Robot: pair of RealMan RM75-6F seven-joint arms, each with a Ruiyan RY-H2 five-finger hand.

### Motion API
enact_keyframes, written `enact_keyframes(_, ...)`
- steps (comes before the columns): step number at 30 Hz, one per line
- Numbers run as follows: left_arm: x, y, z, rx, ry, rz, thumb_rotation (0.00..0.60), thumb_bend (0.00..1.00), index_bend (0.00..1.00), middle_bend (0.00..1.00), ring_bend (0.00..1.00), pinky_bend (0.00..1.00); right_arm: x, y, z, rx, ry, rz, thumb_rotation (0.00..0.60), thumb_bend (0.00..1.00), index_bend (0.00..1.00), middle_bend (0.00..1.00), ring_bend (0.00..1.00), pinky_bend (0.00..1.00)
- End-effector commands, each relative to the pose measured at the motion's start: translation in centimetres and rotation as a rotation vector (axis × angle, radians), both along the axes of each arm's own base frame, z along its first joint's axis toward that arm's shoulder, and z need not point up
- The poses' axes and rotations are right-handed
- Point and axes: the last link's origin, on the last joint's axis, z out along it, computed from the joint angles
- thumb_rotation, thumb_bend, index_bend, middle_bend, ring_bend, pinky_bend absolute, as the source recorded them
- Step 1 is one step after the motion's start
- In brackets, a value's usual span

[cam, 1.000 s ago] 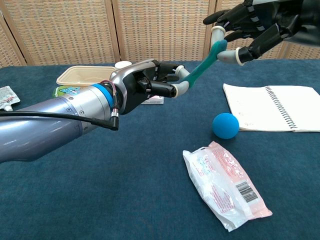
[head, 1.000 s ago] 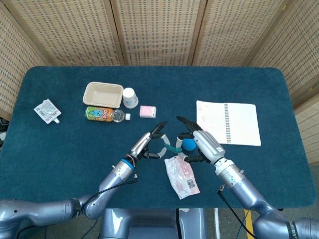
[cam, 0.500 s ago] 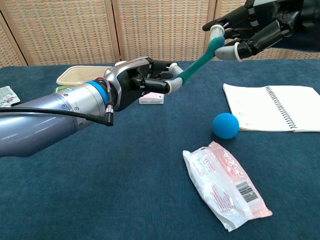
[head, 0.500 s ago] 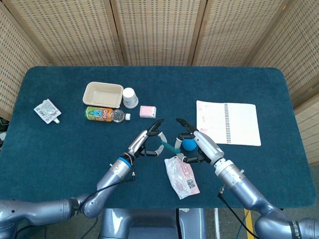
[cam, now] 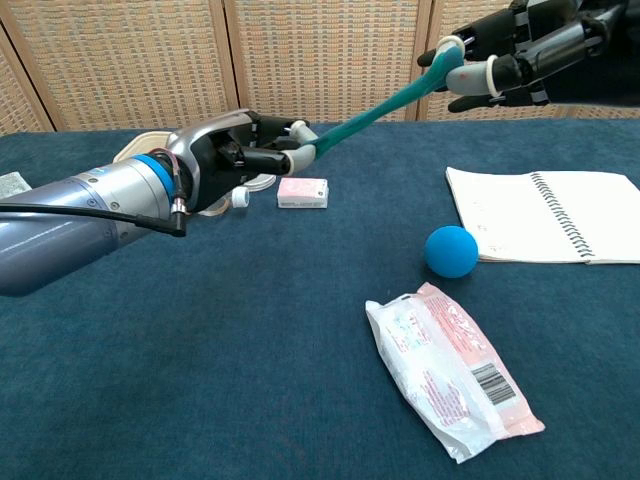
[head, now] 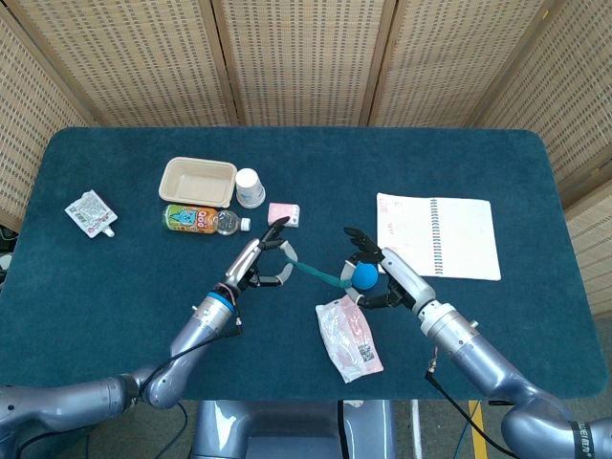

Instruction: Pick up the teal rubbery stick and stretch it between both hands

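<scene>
1. Two hands hold one teal stick (head: 316, 274) above the blue table (head: 115, 306) in the head view — the left hand (head: 258, 263) pinches one end, the right hand (head: 382, 277) pinches the other. A blue ball (head: 363, 277) sits under the right hand; a pink packet (head: 349, 339) lies just below it, and a notebook (head: 449, 234) lies further right.
2. Chest view: the stick (cam: 375, 110) runs taut and straight, rising from the left hand (cam: 245, 150) to the right hand (cam: 500, 60), both clamped on it — the ball (cam: 451, 251) and packet (cam: 450, 370) rest on the table beneath.
</scene>
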Motion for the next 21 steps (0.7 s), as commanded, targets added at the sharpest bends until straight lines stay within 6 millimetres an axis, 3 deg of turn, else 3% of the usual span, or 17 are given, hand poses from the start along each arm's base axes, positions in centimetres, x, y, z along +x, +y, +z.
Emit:
enact_keyframes(1,-1.6,0.8,1.2,0.030,0.014,0.023,0.600,0.49,0.78,0.00,0.00,0.00,-0.6,-0.4,0.7,0.000,-0.034,-0.031,0.600,0.85,0.91,0.03,0.00,0.00)
enact_keyframes(13,-8.1,3.0,6.1,0.136,0.079,0.126,0.600,0.49,0.78,0.00,0.00,0.00,-3.1,-1.6,3.0,-0.053,-0.054,-0.095,0.600,0.85,0.91,0.03,0.00,0.00)
enact_keyframes(21,-12.4,3.8,9.8,0.216,0.117,0.185,0.600,0.49,0.78,0.00,0.00,0.00,-6.8,-2.1,4.6,-0.101,-0.027,-0.160,0.600,0.85,0.91,0.03,0.00,0.00)
